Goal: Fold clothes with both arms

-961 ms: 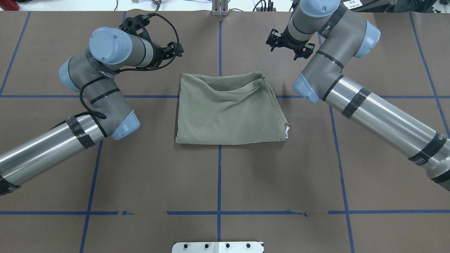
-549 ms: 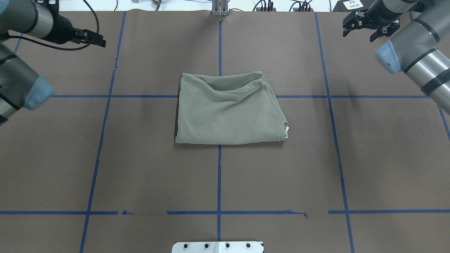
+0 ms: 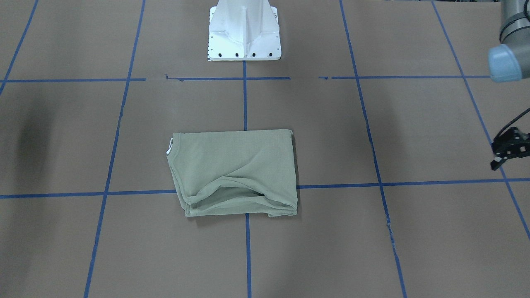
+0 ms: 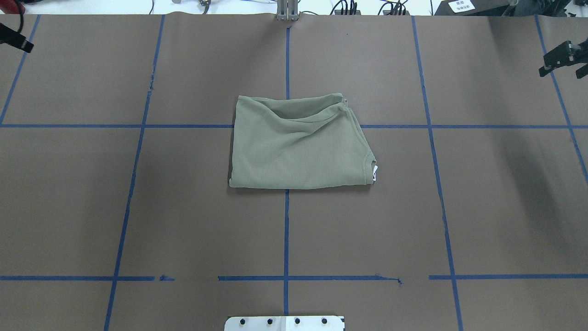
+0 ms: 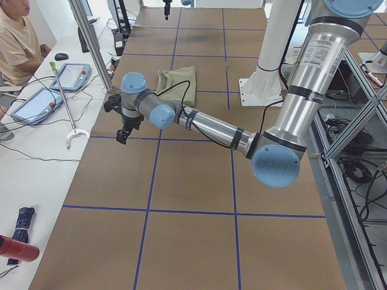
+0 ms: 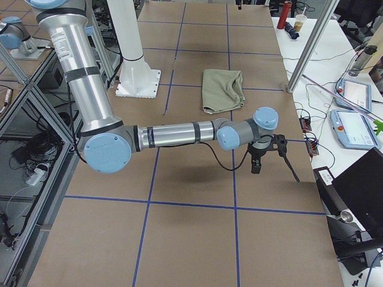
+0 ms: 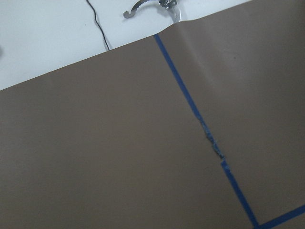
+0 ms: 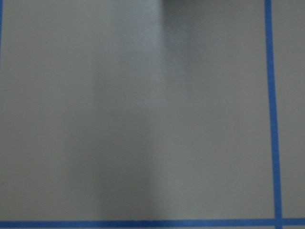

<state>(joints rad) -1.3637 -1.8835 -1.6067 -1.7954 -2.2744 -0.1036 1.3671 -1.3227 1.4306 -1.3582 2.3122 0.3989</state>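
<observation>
Counted on the one brown-covered table (image 4: 183, 220): one folded sage-green shirt (image 4: 298, 147), one white pedestal base (image 3: 244, 33), and two robot arms, namely the left arm (image 5: 211, 128) and the right arm (image 6: 173, 134). Each arm carries one black gripper, the left gripper (image 3: 506, 151) and the right gripper (image 4: 561, 62), making two in all. Counted on the one white bench (image 5: 36, 157) along the table's far side: one seated person (image 5: 15, 42), two teach pendants (image 5: 36, 103), one computer mouse (image 5: 60, 56), one long hooked stick (image 5: 63, 103), one red bottle (image 5: 17, 249) and one paper cup (image 6: 299, 25).
</observation>
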